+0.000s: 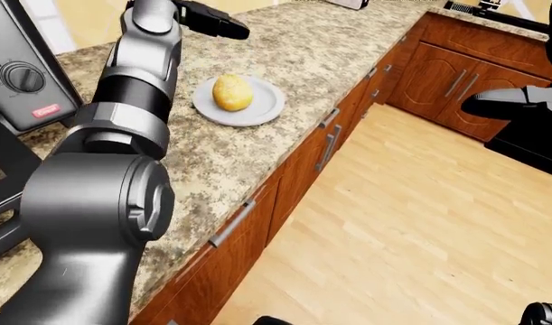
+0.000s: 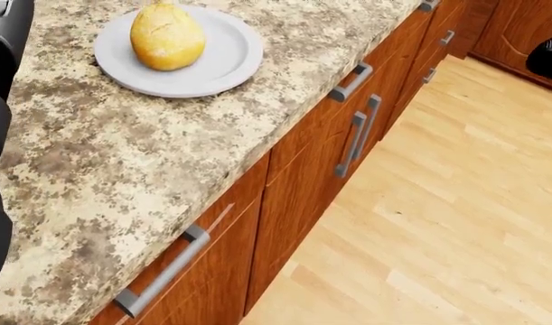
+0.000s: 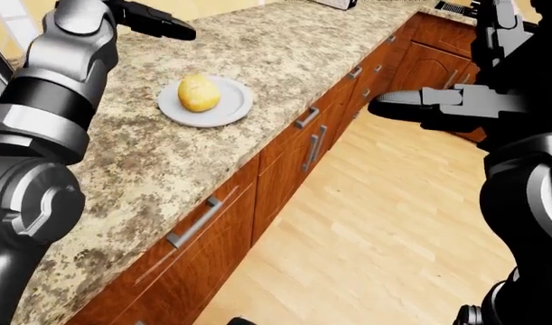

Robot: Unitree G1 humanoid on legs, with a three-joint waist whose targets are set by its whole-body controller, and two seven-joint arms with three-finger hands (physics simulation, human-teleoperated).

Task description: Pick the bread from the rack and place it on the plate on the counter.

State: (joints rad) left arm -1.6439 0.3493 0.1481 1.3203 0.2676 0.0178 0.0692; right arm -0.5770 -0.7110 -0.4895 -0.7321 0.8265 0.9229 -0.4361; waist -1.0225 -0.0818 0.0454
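Observation:
The yellow-brown bread [image 2: 167,36] sits upright on the white plate [image 2: 223,66] on the speckled granite counter [image 2: 122,169]. It also shows in the left-eye view [image 1: 232,92] and the right-eye view [image 3: 198,93]. My left hand [image 1: 212,20] is open and empty, raised above the counter up and to the left of the plate, clear of the bread. My right hand [image 3: 402,107] is open and empty, held out over the wooden floor to the right of the counter.
A dark appliance with a dial [image 1: 22,78] stands at the left of the left-eye view. Wooden cabinet drawers with metal handles [image 2: 352,132] run under the counter edge. More cabinets [image 1: 456,74] stand at the upper right. The wooden floor [image 2: 456,203] lies to the right.

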